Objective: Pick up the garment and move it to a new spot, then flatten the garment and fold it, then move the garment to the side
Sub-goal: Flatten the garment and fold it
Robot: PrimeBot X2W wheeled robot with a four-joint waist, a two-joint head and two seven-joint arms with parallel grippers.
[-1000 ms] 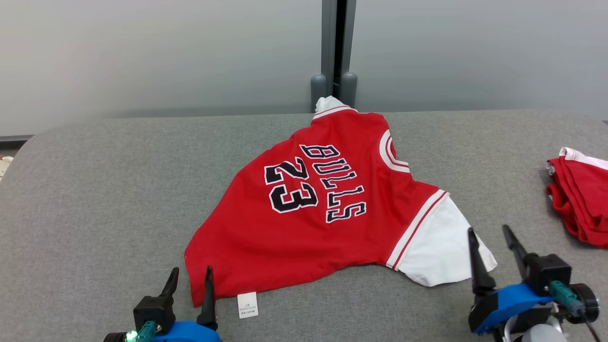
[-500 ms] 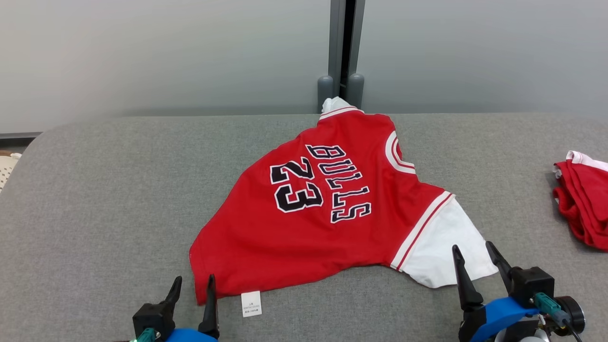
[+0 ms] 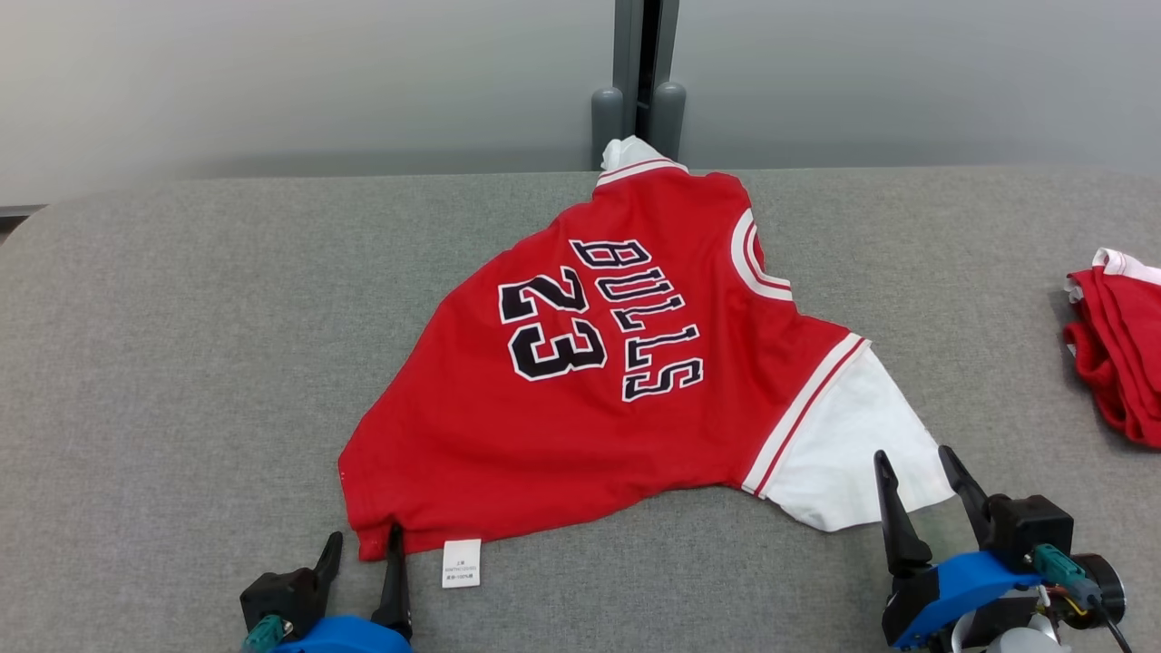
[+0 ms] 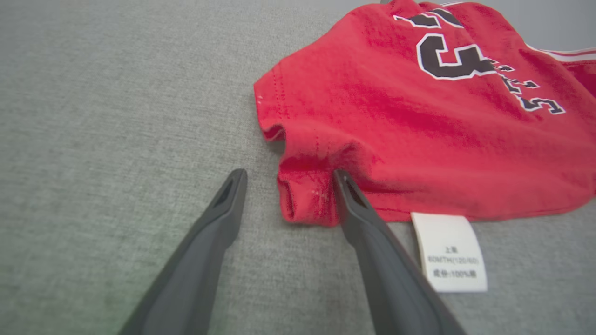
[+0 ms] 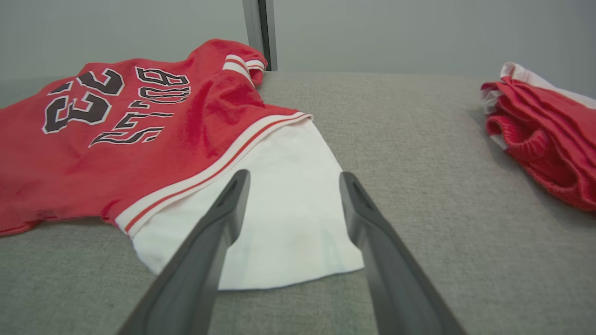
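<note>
A red garment [image 3: 590,390] printed "BULLS 23", with white sleeves, lies spread on the grey table [image 3: 181,345]. My left gripper [image 3: 365,541] stands open at the garment's near-left hem corner [image 4: 302,195]; one finger [image 4: 354,204] touches the bunched hem and the corner sits between the two fingers. My right gripper [image 3: 916,458] hangs open over the near edge of the white sleeve [image 3: 843,453], and in the right wrist view the sleeve [image 5: 284,218] lies under and between its fingers. A white care label [image 4: 449,251] lies on the table by the hem.
A second red and white garment [image 3: 1120,340] lies bunched at the table's right edge, also in the right wrist view [image 5: 545,135]. A grey post [image 3: 639,82] stands behind the table's far edge against a pale wall. Bare grey table stretches to the left.
The head camera has shifted. My left gripper has closed in on the hem corner, its finger now touching it. My right gripper has dropped back and left toward the sleeve's edge. Both stay open.
</note>
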